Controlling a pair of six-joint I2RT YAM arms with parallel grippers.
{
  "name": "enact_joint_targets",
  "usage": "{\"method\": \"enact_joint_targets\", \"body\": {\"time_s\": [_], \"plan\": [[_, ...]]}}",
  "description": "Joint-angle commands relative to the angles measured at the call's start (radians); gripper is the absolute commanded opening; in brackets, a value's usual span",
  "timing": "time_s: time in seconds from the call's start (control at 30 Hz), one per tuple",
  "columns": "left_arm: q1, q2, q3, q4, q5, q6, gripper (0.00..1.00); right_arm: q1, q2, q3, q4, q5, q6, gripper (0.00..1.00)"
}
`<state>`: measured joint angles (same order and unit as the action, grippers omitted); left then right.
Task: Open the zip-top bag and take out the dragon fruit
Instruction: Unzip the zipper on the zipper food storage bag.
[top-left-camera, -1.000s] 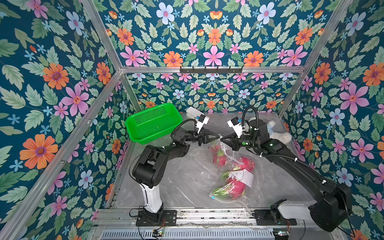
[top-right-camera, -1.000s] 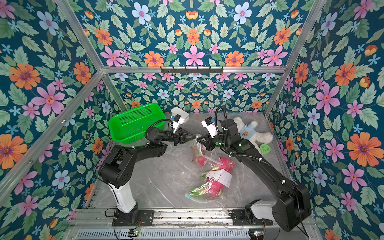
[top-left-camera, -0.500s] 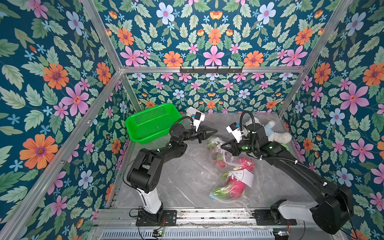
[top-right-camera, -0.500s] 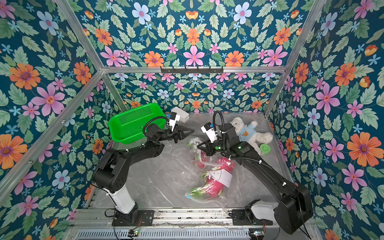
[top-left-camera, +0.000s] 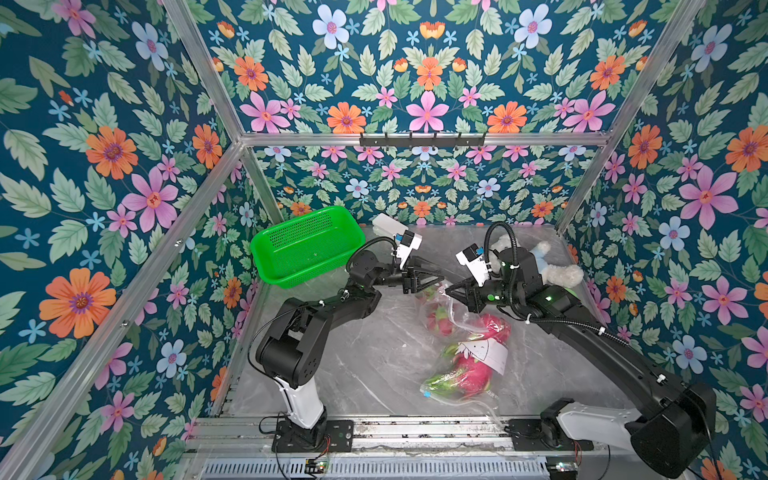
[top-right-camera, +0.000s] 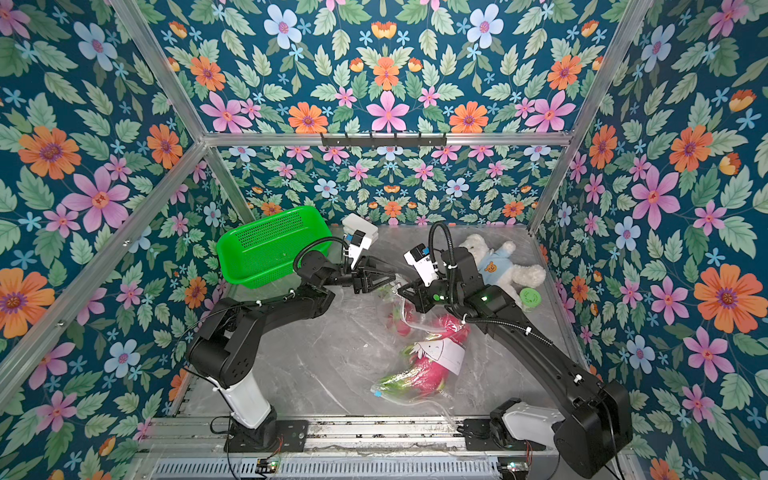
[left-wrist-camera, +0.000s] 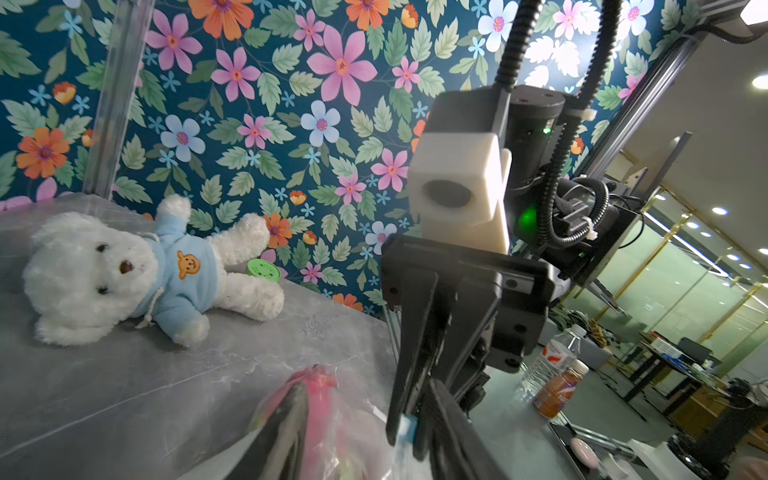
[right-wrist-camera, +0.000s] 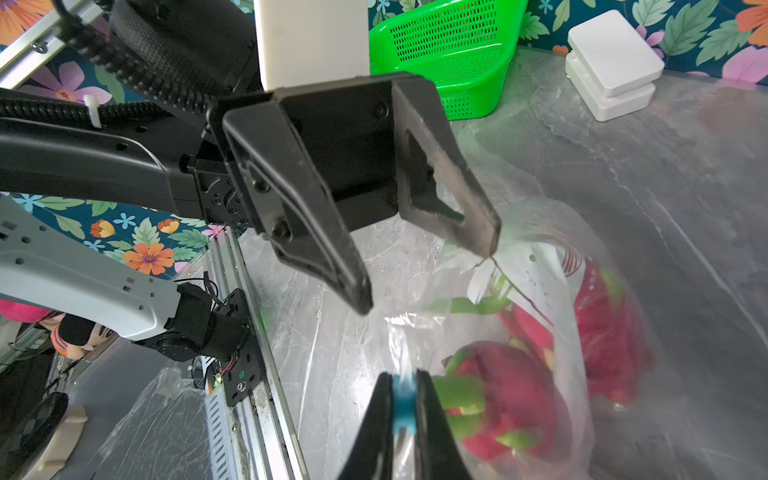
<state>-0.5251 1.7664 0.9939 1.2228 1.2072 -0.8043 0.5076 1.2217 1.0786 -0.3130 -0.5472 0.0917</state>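
- Find the dragon fruit (top-left-camera: 469, 370) inside the clear zip-top bag (top-left-camera: 459, 322), lying on the grey surface (top-left-camera: 374, 357) between the two arms and well apart from the green basket (top-left-camera: 307, 245).
- Expect firm, fairly weighty fruit with bendy leafy scales. Judge the round body the place to grip, since the scales would likely fold or tear.
- Expect thin, slick, floppy film from the bag. Best taken at the blue zip strip (right-wrist-camera: 403, 415) or the lips beside it, because loose film would likely slip.
- Note the right gripper (right-wrist-camera: 404, 380) pinched together on that blue strip, holding the mouth end of the bag up.
- Note the left gripper (right-wrist-camera: 424, 276) with jaws apart and holding nothing, poised just beside the bag's mouth.
- Cannot count the fruit: the pink shapes overlap, and a white paper label (top-left-camera: 484, 351) covers part of one.
- Cannot tell whether the zip is parted along its length, as glare and blur on the film hide the seam.
- Cannot see the whole bag in either wrist view; cut off at the frame edge in both.
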Motion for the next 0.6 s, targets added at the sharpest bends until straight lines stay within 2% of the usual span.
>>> {"method": "enact_joint_targets", "body": {"time_s": [0.0, 0.23, 0.4, 0.47, 0.53, 0.57], "plan": [[-0.012, 0.001, 0.016, 0.013, 0.042, -0.001, 0.47, 0.000, -0.009, 0.005, 0.026, 0.024, -0.048, 0.11], [-0.028, 0.007, 0.023, -0.002, 0.068, 0.002, 0.35, 0.000, 0.006, 0.025, 0.016, 0.033, -0.067, 0.11], [-0.030, 0.012, 0.022, -0.017, 0.075, 0.009, 0.10, -0.001, 0.005, 0.027, 0.027, 0.036, -0.070, 0.11], [-0.031, 0.011, 0.022, -0.019, 0.079, 0.011, 0.08, 0.000, 0.006, 0.030, 0.028, 0.038, -0.072, 0.11], [-0.033, 0.011, 0.023, -0.021, 0.083, 0.013, 0.00, 0.000, 0.007, 0.034, 0.023, 0.039, -0.077, 0.11], [-0.033, 0.011, 0.023, -0.023, 0.088, 0.015, 0.00, 0.000, 0.010, 0.038, 0.020, 0.042, -0.078, 0.11]]}}
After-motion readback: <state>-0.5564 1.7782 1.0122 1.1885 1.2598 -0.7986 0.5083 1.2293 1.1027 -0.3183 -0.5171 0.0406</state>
